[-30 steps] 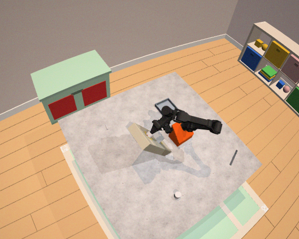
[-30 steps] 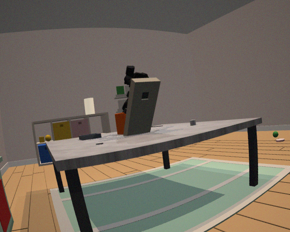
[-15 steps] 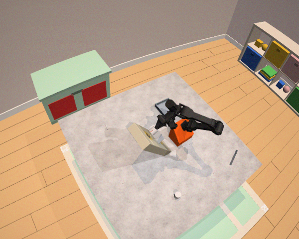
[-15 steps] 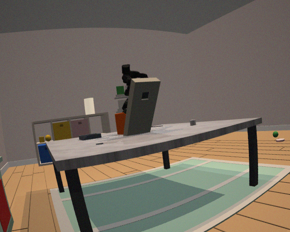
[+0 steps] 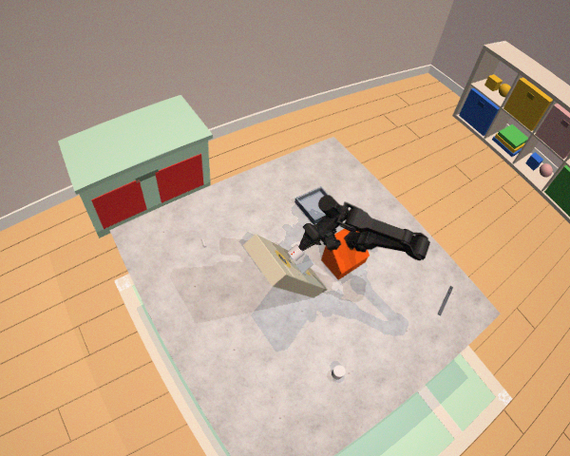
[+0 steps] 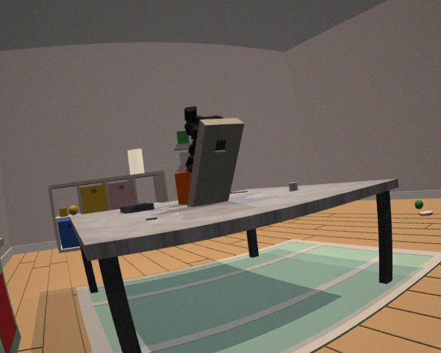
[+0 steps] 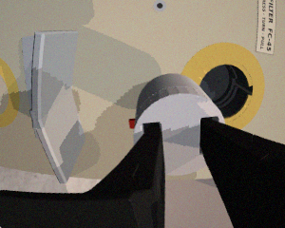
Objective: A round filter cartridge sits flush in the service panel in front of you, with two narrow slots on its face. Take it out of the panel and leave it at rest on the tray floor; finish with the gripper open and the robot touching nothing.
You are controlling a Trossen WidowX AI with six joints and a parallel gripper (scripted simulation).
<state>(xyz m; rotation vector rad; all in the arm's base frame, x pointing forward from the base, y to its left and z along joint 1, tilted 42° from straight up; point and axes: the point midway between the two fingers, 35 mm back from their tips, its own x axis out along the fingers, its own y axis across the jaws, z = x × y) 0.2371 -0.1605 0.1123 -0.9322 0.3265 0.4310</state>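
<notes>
I am facing one panel (image 5: 275,265) with one emptied, yellow-ringed socket (image 7: 226,89); one tray (image 5: 309,201) is waiting behind the arm. My gripper (image 7: 178,129) is pinching the single cartridge (image 7: 173,110) by its face, clear of the socket. It looks rigid, light and smooth, so I judge the slots the surest hold.

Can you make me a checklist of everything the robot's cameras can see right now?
Surface: grey table.
Job's things: beige panel with its yellow-ringed hole left dark; white filter out of it; grey tray behind the arm.
Clutter: small white cylinder, dark bar, tiny white bit.
Grippers: gripper shut on the filter.
Cables: nothing seen.
Surroundings: green cabinet, shelf unit, rug, wooden floor.
</notes>
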